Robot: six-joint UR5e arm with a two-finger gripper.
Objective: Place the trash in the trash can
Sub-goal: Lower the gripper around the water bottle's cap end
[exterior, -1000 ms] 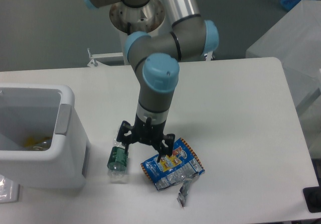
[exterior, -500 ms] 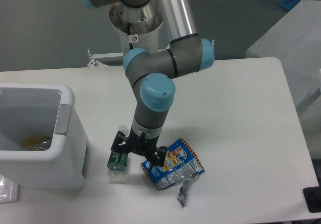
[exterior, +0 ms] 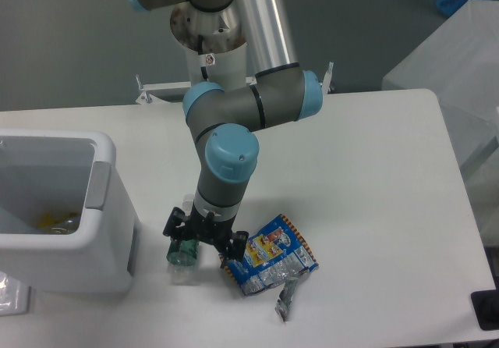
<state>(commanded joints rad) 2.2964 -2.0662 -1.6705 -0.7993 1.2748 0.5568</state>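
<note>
On the table (exterior: 374, 176): three pieces of trash are seen outside the bin, all near the front edge.
Bottle (exterior: 182, 253): it lies on its side just right of the bin, partly hidden by the gripper; the green label is visible, part of the middle is covered.
Bag (exterior: 269, 256): it lies flat just right of the bottle, blue and silver, crumpled at its lower edge.
Scrap (exterior: 284, 297): a small silver piece is seen at the bag's lower right corner, touching it or nearly so.
Bin (exterior: 54, 215): it stands at the left edge, open at the top; something yellowish and a shiny item are glimpsed inside, too unclear to be named.
Gripper (exterior: 204, 237): it is held low over the table, above the bottle and the bag's left edge. The fingers are spread apart, one by the bottle, the other by the bag. Nothing is clamped between them.
Step in hand: a descent onto the bottle is judged likely, since the gripper sits closest over it, though the bag cannot be ruled out.
Done: nothing of these three pieces is in the bin; whether the items inside count as task trash cannot be told.
Left: all three pieces are to be grasped, carried left and released over the bin opening.
</note>
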